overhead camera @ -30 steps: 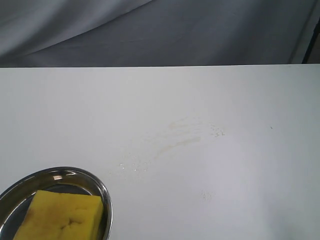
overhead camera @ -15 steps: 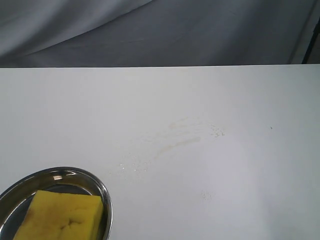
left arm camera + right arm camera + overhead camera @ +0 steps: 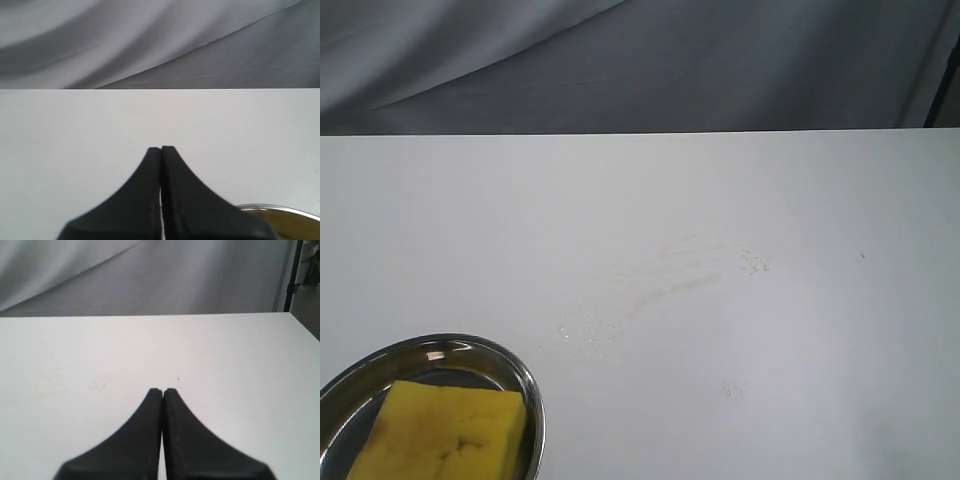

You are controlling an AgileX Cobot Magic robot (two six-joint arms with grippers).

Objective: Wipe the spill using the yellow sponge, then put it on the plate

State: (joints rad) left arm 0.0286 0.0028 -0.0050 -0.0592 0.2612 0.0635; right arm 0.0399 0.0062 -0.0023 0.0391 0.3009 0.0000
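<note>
**Sponge on plate, both hands shut & empty**

Far left, at the near edge: sponge [image 3: 440, 432] lies flat in plate [image 3: 450, 345], both partly cut off by the frame. It's foam, so prob. light, soft & squashy, and a wet face may drip. If it needs lifting, best pinch across the short sides at mid-block w/ a moderate squeeze. Plate is shiny steel w/ a raised rim and likely slides if nudged, so approach from above, not sideways.

Left hand [image 3: 161, 148]: jaws pressed together, nothing between, over bare tabletop [image 3: 820, 200] w/ plate rim near.

Middle: spill [image 3: 670, 285] shows only as faint tan streaks plus tiny droplets, well apart from plate.

Right hand [image 3: 162, 390]: also closed & empty.

Room: wide open from mid to right. Far edge meets grey cloth [image 3: 620, 60]; right edge shows in the right wrist view. Task looks about done.
</note>
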